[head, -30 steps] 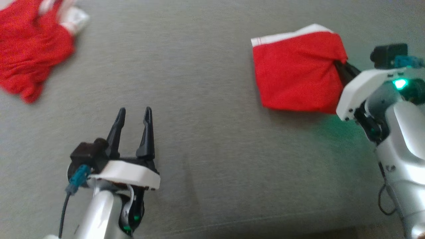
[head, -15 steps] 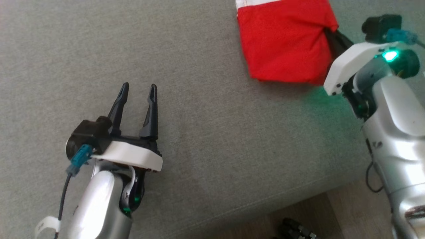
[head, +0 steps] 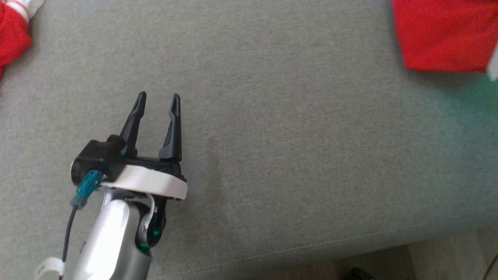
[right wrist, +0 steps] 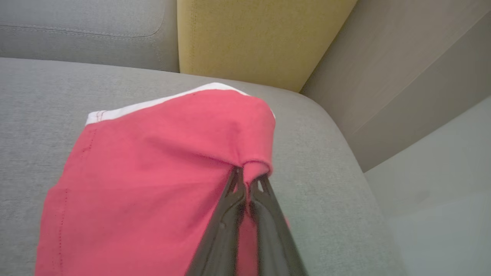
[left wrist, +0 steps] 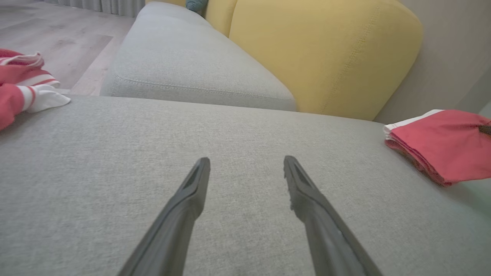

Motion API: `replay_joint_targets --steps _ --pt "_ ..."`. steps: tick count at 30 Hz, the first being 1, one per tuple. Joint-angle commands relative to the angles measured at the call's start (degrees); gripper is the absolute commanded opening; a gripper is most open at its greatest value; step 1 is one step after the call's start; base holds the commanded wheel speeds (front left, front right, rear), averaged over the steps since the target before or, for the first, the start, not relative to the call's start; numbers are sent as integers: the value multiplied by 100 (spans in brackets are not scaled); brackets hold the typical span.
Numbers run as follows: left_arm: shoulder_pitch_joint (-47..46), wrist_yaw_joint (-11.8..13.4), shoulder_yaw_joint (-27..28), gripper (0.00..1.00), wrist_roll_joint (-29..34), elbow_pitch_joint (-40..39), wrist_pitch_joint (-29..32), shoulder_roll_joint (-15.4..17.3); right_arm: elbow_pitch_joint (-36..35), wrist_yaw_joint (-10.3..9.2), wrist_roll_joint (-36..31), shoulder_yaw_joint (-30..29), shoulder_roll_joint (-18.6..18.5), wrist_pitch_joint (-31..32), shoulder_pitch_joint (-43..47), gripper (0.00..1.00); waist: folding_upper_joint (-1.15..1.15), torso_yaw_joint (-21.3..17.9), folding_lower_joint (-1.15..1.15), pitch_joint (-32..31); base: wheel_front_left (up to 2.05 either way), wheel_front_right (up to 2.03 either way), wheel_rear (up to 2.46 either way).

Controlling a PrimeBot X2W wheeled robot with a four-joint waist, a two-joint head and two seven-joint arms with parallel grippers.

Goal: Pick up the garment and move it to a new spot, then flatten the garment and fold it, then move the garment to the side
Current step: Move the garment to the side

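Note:
The folded red garment (right wrist: 153, 172) with a white band lies on the grey sofa seat (head: 272, 136), near the seat's right end. My right gripper (right wrist: 248, 174) is shut on the garment's edge, the cloth bunched over the fingertips. In the head view the garment (head: 443, 35) sits at the top right corner. It appears at the right edge of the left wrist view as the garment (left wrist: 445, 142). My left gripper (head: 158, 100) hovers open and empty over the middle of the seat, far left of the garment; its fingers (left wrist: 191, 191) stand wide apart.
A second red and white cloth (head: 11, 31) lies crumpled at the seat's far left, also the cloth (left wrist: 23, 84). A yellow back cushion (left wrist: 318, 53) stands behind the seat. The seat's front edge and wooden floor (head: 428, 260) run along the bottom right.
The right arm has carried the garment sideways, so the garment now sits at the picture's top right and the right arm has left the frame. The left gripper stays open in the same pose.

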Motion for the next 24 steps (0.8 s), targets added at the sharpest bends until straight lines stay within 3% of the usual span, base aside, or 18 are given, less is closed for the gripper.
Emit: replay_joint_targets --steps 1,8,15,16,18,19,20,21,24 --pt "-36 42 144 100 29 -238 25 92 -101 37 -61 -2 -198 -76 -192 0 0 72 0 48 0 0 0" --pt "38 129 84 100 75 -538 148 145 73 37 -510 -132 -543 -56 -519 0 0 102 0 151 0 0 0" --pt "75 154 34 100 75 -616 214 171 107 37 -734 -116 -434 -38 -625 0 0 50 0 210 0 0 0" --pt "73 156 25 100 76 -624 220 172 130 37 -788 -155 -406 -53 -626 25 0 49 0 219 0 0 0" --pt "63 158 7 100 74 -638 232 176 186 37 -894 -235 -357 -91 -619 51 0 55 0 242 0 0 0" --pt "57 157 1 100 72 -642 235 180 221 37 -947 -270 -336 -106 -614 75 0 59 0 253 0 0 0" --pt "51 156 -4 100 69 -643 238 185 245 37 -1000 -310 -310 -125 -612 93 0 63 0 263 0 0 0" --pt "48 159 -9 100 67 -643 242 187 260 37 -1059 -361 -284 -153 -613 100 0 67 0 273 0 0 0" --pt "36 161 -17 100 57 -640 242 200 303 37 -1273 -563 -233 -278 -626 100 0 81 0 305 0 0 0"
